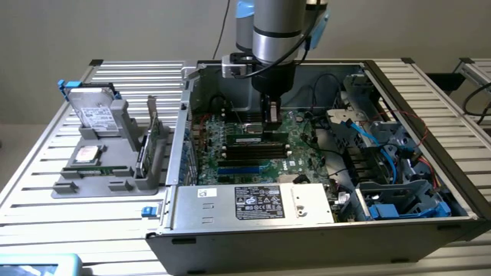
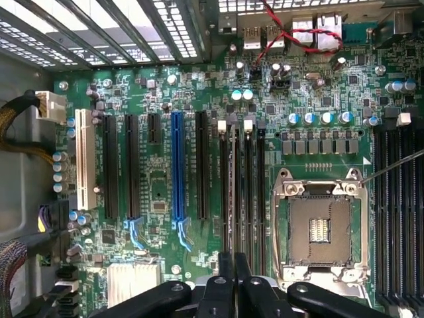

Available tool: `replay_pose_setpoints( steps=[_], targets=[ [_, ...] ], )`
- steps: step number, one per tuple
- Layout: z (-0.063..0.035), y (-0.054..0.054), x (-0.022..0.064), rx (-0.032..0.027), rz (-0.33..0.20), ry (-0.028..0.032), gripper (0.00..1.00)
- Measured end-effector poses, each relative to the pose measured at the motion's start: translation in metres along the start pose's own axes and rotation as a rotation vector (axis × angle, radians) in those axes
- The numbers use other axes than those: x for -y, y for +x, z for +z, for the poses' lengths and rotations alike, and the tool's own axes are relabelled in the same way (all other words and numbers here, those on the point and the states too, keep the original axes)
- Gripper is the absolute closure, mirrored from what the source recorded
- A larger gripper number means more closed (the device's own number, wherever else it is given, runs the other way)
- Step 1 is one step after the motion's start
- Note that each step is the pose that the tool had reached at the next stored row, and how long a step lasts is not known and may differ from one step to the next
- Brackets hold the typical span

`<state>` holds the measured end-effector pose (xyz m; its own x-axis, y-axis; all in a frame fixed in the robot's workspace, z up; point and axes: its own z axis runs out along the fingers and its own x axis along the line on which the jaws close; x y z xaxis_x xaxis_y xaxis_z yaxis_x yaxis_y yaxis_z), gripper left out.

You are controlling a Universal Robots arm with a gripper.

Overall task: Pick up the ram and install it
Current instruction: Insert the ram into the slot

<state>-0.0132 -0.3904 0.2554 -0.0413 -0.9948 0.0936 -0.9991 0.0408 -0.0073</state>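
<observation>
Holds ram [image 1: 253,139] pinched in closed gripper [image 1: 271,129], upright on edge at 12 o'clock of the slots [image 1: 253,153] in the exterior view. Likely light, stiff, thin, fragile: take by top edge mid-length, clear of faces and lower edge.

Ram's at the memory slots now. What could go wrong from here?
1. The ram, gripped by the end effector, is edge-on at closely packed memory slots; a small offset could land it on a slot wall.
2. The empty CPU socket lies right beside them; a slip might hit it.
3. I cannot tell if the white latches are open; shut ones would block seating.
</observation>
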Motion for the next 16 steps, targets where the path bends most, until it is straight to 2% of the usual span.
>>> replay_pose_setpoints(
  steps=[10, 16],
  targets=[
    [0.0101, 0.000, 0.0006, 0.0000, 0.000, -0.0002, 0.88],
    [0.0131, 0.005, 0.0009, 0.0000, 0.000, -0.0008, 0.88]
  ],
)
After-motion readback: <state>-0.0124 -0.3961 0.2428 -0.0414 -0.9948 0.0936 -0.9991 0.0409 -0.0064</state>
